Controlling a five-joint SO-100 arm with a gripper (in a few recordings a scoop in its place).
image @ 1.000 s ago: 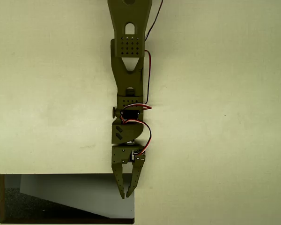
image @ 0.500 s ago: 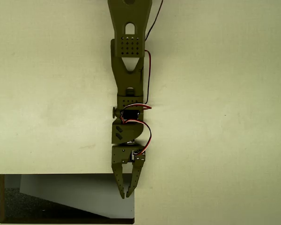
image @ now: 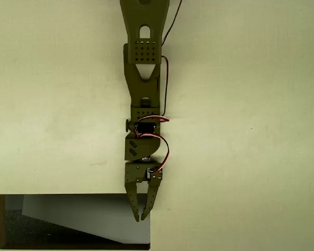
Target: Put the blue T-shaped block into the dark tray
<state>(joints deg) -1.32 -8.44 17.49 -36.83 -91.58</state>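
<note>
- One olive arm (image: 144, 78) runs from top centre down the overhead frame, red and black wires along its right side.
- Gripper (image: 140, 215) at lower centre, tips over the tray's (image: 2, 222) upper right corner; fingers nearly pressed together, a thin gap between, nothing pinched.
- Tray at lower left: black rim, pale slanted wall, dark speckled floor.
- Table (image: 251, 104) pale cream.
- No legible writing.

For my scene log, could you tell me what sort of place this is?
Probably a bare robot test bench: a plain pale table, one olive arm with exposed wires, and a dark tray set at the edge.
</note>
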